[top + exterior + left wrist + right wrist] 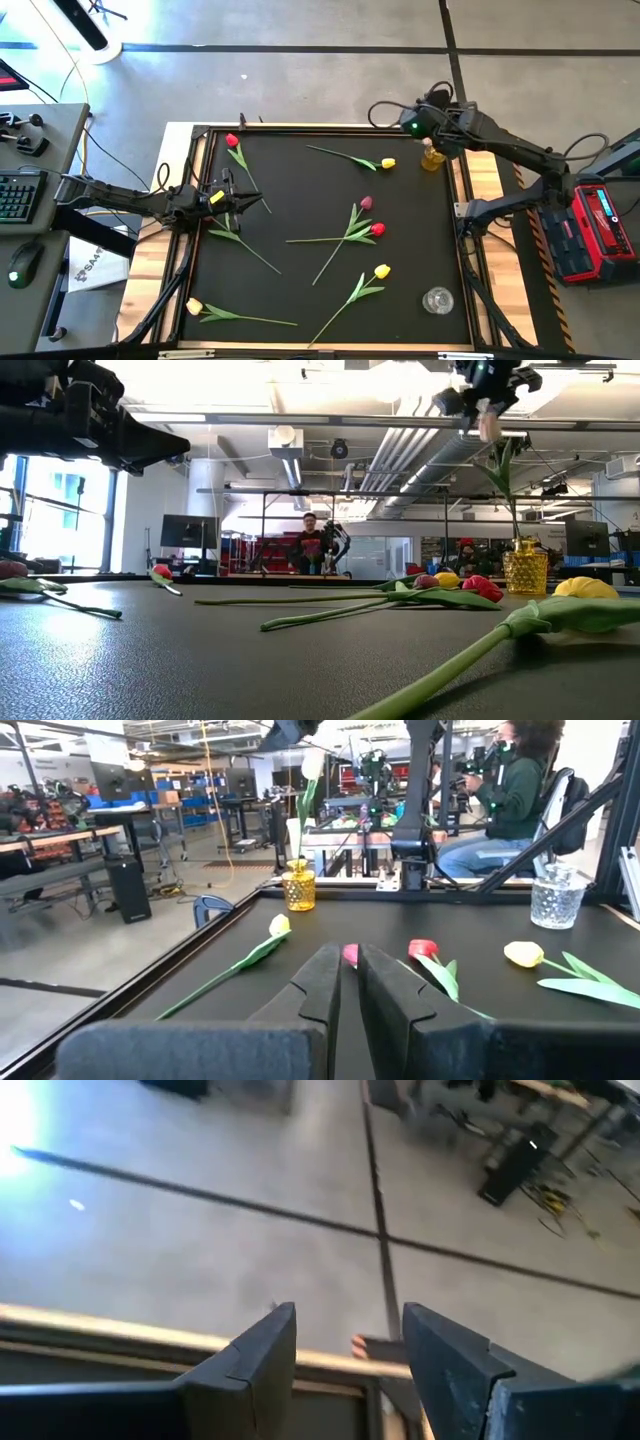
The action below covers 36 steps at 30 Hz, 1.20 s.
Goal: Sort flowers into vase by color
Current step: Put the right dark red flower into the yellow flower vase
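The left gripper point(345, 985) is showing its fingers point(318, 990) nearly touching, and their tips are hiding part of a dark red flower head point(350, 954) just beyond them, so its stem is going unseen. In the right wrist view the fingers point(262, 1355) are standing apart, and between them only a small pale tip point(357, 1345) is peeking out; what it belongs to is not telling. From above, the right gripper point(428, 128) is covering the top of the amber vase point(432, 158), hiding anything the fingers might be holding there.
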{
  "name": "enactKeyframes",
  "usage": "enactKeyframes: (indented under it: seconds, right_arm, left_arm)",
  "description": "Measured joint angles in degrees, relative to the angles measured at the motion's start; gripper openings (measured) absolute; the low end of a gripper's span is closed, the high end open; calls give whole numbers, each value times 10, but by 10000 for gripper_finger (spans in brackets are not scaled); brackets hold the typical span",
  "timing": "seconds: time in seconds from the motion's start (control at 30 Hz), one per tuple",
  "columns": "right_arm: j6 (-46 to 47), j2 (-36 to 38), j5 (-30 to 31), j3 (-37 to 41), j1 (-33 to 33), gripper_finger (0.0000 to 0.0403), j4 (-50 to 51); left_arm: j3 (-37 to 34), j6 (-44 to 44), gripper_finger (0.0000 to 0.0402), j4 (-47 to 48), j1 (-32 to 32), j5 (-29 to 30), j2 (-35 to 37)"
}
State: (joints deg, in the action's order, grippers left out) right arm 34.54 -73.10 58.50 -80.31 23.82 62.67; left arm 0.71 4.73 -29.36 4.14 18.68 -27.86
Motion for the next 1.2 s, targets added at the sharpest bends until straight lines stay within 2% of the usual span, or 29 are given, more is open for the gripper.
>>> enactKeyframes:
  seconds: [0.1, 0.17, 0.23, 0.37, 0.47, 0.63, 0.93, 1.2]
  right_arm:
    - [-64, 4, -2, 0, -14, 172, -82]
    - [-109, 6, -25, 0, -24, 172, -136]
    - [-153, 8, -86, 0, -31, 172, -186]
    - [-185, 4, -269, -1, -37, 172, -234]
    - [-171, -11, -338, -1, -51, 172, -231]
    - [-143, -58, -347, -1, -92, 172, -192]
    - [45, -158, -332, 0, -190, 172, -185]
    - [161, -184, -336, 0, -254, 172, -187]
  left_arm:
    - [0, 0, 28, 0, 0, 0, 0]
    - [0, 0, 28, 0, 0, 0, 0]
    - [0, 0, 28, 1, 0, 0, 0]
    - [0, 0, 28, 2, 0, 0, 0]
    - [0, 0, 28, 3, 0, 0, 0]
    - [0, -2, 28, 8, 0, 0, 0]
    - [0, -2, 28, 9, 0, 0, 0]
    - [0, -6, 28, 9, 0, 0, 0]
